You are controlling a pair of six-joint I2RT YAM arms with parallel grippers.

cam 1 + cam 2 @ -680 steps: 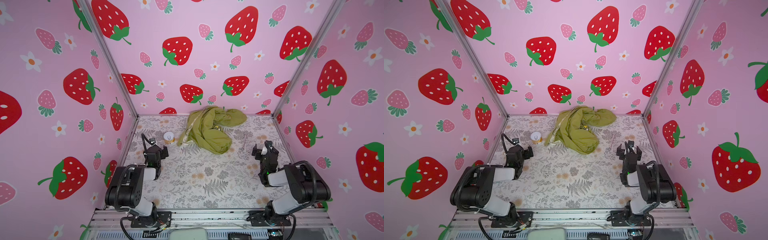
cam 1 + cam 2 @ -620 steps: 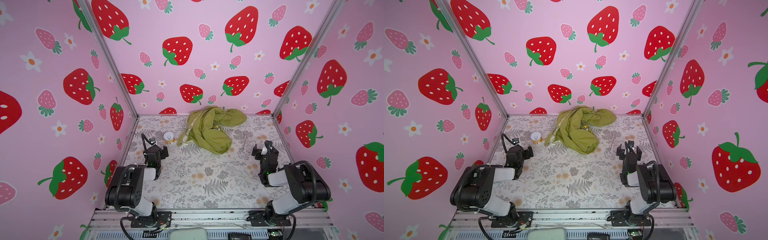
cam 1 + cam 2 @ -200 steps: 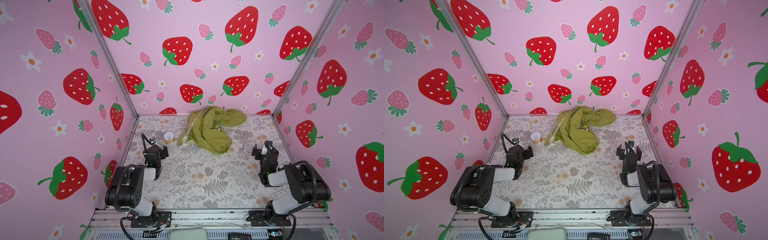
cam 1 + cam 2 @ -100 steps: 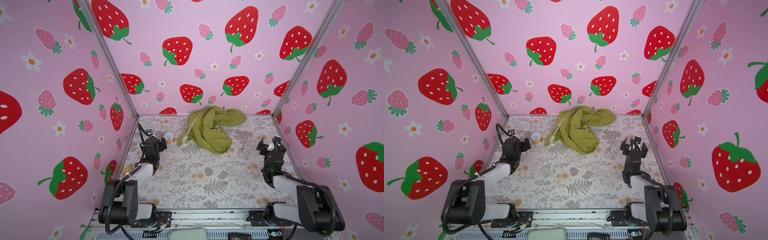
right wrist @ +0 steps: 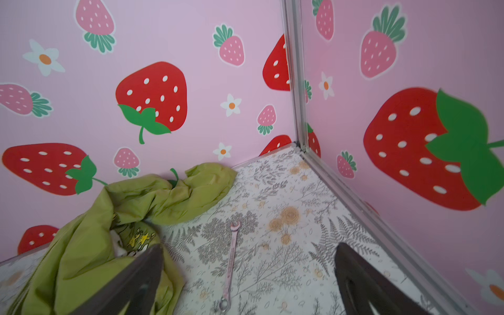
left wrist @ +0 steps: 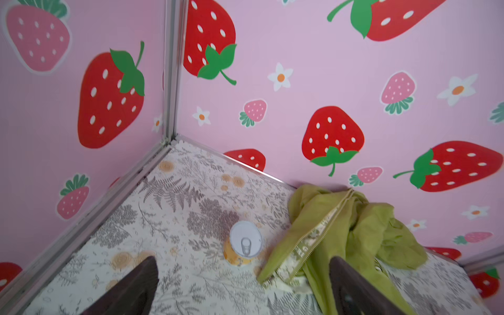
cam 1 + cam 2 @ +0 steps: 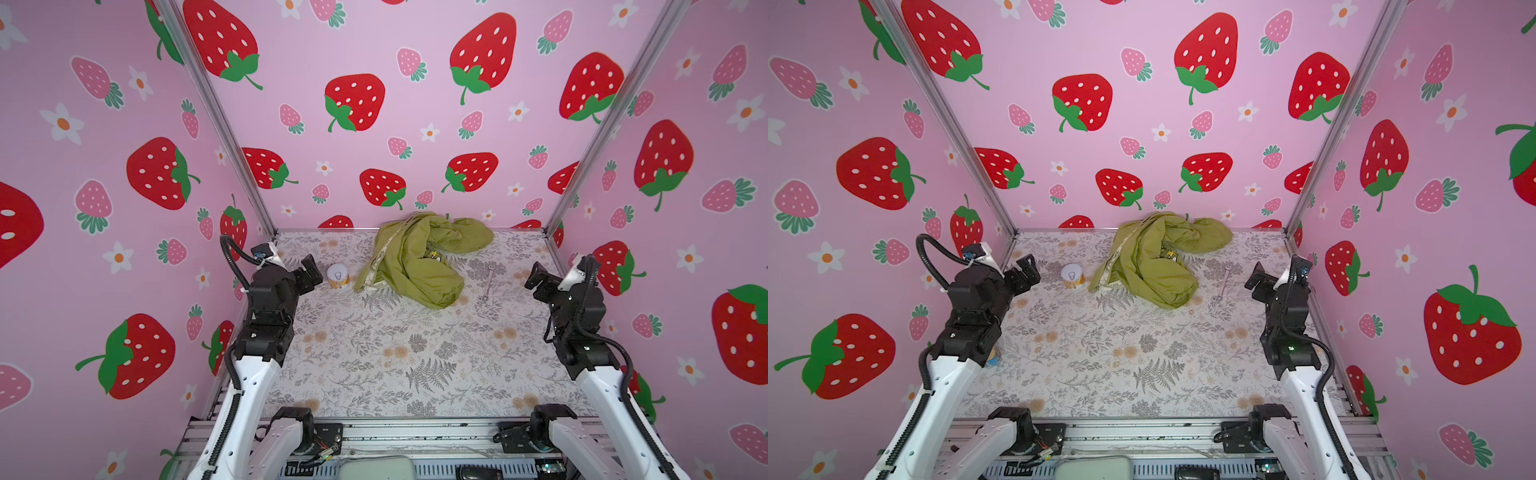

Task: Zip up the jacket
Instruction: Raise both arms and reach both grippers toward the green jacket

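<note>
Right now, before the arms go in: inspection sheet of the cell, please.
Surface: fern-print table, flat.
Job's things: jacket crumpled against back wall, zipper edge showing toward the can.
Clutter: can upright left of jacket; wrench flat to its right; both apart from it.
Grippers: left gripper, right gripper open, empty, above the table.
Cables: black hose loops over left wrist; second hose along right arm.
Surroundings: strawberry walls on three sides, metal posts.

Robot test cell, a lab rig, not a home. Pink strawberry-print panels [image 7: 415, 62] stand ahead of and outboard of the left gripper [image 7: 311, 270] and right gripper [image 7: 536, 278], held by aluminium posts [image 7: 216, 116]. Below them a floral tabletop [image 7: 395, 353]; behind, a slotted metal rail [image 7: 415, 434] with arm bases and loose wiring.
</note>
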